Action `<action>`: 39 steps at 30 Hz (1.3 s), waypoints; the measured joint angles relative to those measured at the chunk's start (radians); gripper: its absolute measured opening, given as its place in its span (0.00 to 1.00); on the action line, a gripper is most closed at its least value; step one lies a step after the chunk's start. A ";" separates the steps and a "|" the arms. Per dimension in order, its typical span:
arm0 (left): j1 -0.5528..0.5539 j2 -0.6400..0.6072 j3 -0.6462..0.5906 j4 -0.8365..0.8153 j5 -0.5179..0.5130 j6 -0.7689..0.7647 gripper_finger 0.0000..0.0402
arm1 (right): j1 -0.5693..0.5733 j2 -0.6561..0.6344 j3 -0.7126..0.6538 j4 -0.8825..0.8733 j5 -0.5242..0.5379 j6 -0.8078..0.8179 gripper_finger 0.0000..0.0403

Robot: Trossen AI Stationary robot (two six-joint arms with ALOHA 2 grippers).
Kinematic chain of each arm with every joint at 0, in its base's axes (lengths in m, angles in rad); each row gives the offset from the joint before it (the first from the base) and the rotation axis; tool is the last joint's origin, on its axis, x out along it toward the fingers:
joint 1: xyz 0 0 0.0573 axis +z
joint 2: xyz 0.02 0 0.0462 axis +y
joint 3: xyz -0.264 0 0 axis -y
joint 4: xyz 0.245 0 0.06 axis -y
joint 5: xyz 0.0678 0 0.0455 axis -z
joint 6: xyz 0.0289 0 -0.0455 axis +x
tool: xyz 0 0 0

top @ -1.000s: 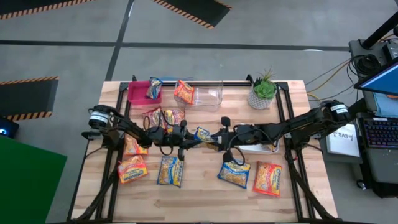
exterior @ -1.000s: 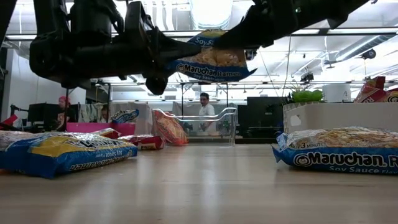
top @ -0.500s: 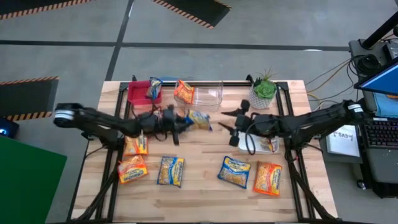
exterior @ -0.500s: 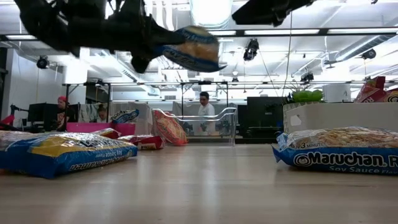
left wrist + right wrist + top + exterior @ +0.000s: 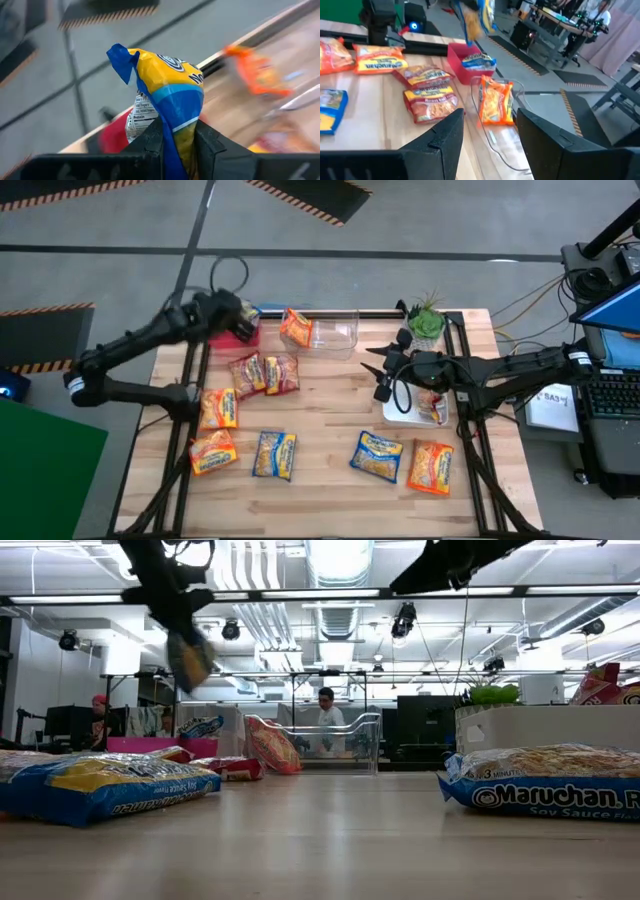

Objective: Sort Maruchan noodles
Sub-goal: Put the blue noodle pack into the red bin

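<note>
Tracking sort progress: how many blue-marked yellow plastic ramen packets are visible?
4 packets: one in the left gripper, one in the pink bin, two flat on the table's near side. Others may be hidden.

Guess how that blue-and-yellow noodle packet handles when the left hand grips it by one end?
The blue-and-yellow plastic ramen packet probably flops: it hangs from the left hand and its free end crumples. Likely light, since a narrow pinch between the fingers carries it. The glossy film may slip, and the noodles inside could crack if squeezed.
</note>
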 joint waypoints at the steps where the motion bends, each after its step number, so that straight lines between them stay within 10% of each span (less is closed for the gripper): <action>1: 0.032 0.022 0.033 -0.039 0.007 0.001 0.10 | -0.005 0.000 -0.004 -0.008 0.000 -0.005 0.43; 18: 0.353 0.387 0.126 -0.212 0.093 0.094 0.10 | -0.040 0.014 -0.007 -0.099 -0.007 0.002 0.42; 39: 0.464 0.402 0.060 -0.085 0.206 0.145 0.10 | -0.041 0.014 -0.010 -0.103 -0.010 0.037 0.42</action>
